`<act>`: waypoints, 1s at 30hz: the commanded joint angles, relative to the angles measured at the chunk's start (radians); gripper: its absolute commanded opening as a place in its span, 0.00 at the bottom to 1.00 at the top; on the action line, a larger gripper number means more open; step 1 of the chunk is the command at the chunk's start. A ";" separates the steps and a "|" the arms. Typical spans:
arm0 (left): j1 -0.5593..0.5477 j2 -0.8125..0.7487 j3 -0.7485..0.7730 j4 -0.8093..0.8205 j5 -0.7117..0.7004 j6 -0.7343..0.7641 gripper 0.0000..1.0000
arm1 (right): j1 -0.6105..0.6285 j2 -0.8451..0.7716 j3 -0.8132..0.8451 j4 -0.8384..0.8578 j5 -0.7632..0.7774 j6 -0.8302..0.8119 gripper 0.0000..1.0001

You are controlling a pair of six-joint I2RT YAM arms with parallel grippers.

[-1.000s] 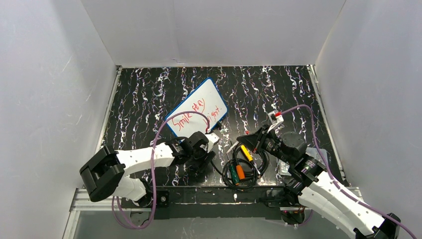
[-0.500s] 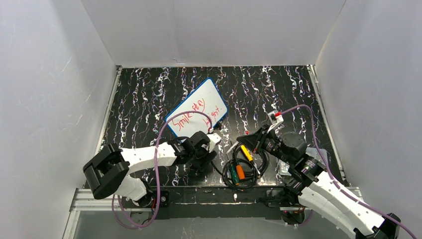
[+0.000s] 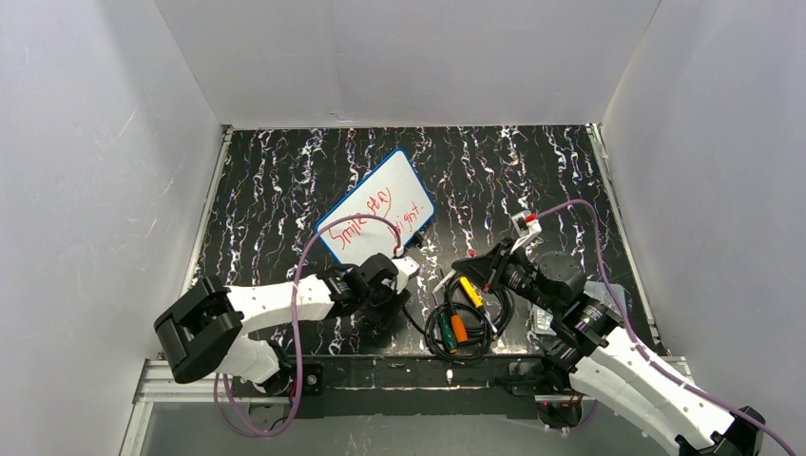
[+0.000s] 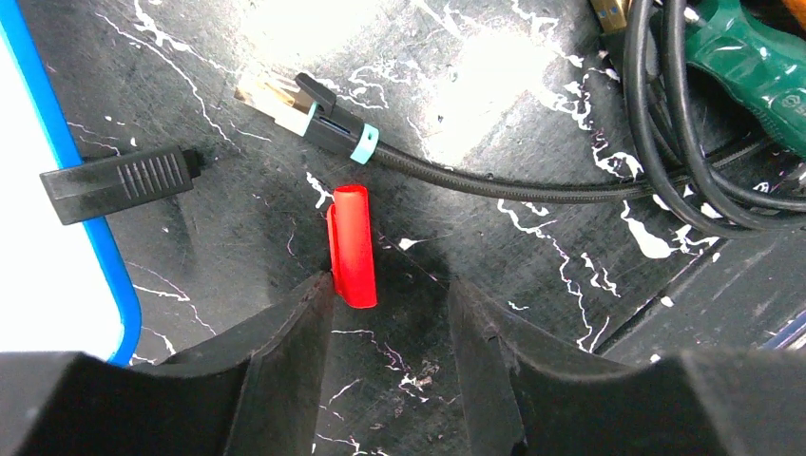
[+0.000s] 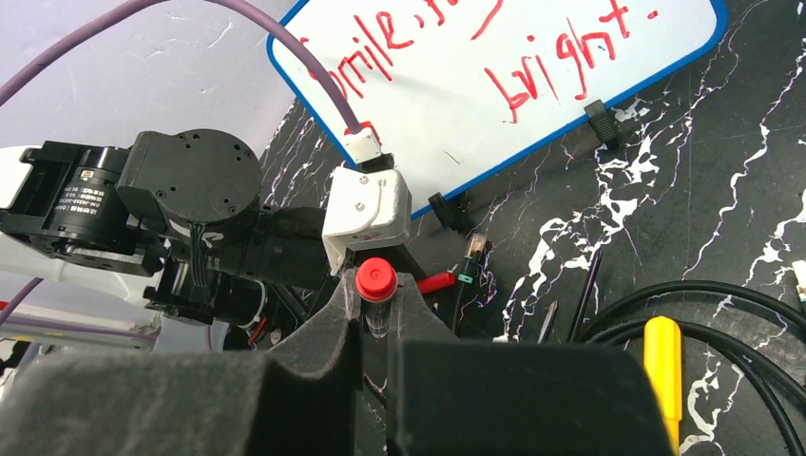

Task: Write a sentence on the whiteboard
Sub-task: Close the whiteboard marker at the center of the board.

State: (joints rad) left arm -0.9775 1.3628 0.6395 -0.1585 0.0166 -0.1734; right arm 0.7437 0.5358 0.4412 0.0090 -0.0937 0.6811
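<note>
Black marbled table point(image 3: 532, 171) carries the whiteboard point(image 3: 392, 180) at its middle, the sentence point(image 3: 354, 230) written. Wide apart, the left fingers point(image 4: 285, 332) straddle the red cap point(image 4: 352, 245), which lies against one of them. Centre it, then pinch, while the right fingers point(image 5: 328, 332) grip the marker point(image 5: 376, 282).

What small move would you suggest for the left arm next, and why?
Probably lower the left pincer slightly and close on the red cap. Its jaws stand open with the cap lying between them on the table. The sentence is on the whiteboard, and the right pincer holds the marker, seemingly ready for capping.
</note>
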 commanded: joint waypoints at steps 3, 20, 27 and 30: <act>-0.011 -0.020 -0.014 -0.021 -0.003 -0.029 0.46 | -0.003 -0.015 -0.010 0.062 -0.005 0.007 0.01; -0.024 -0.039 -0.044 -0.020 -0.088 -0.081 0.00 | -0.003 -0.011 0.030 -0.007 0.055 -0.015 0.01; -0.025 -0.230 -0.143 0.144 -0.021 -0.132 0.00 | -0.003 0.043 0.023 0.017 0.046 0.008 0.01; -0.024 -0.282 -0.165 0.215 0.058 -0.143 0.00 | -0.003 0.071 -0.002 0.083 0.019 0.040 0.01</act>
State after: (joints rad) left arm -0.9977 1.1549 0.4961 -0.0666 -0.0238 -0.2867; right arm 0.7437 0.5743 0.4290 -0.0044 -0.0555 0.6861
